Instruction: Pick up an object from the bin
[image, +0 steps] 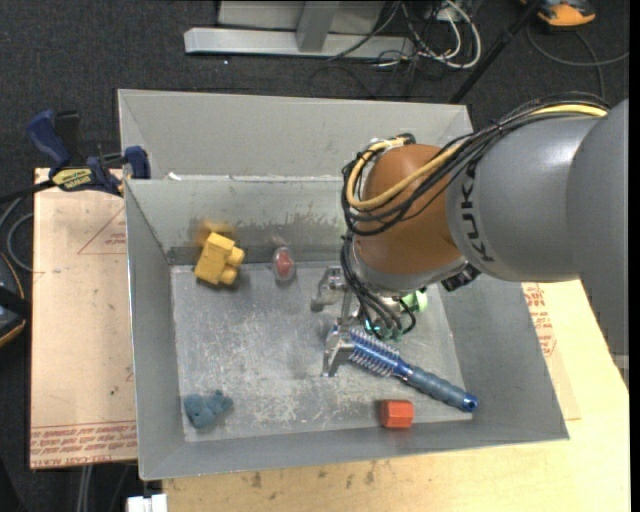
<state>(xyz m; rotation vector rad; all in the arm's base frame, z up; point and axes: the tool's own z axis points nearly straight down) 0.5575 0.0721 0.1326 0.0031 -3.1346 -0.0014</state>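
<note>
In the bin (150, 330), metal fingers (335, 325) stand apart, the lower beside a bristly blue brush (410, 372).

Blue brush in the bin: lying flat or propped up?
Lying flat. The blue brush lies lengthwise on the floor of the bin, bristle head by the gripper, handle pointing toward the lower-right corner.
</note>
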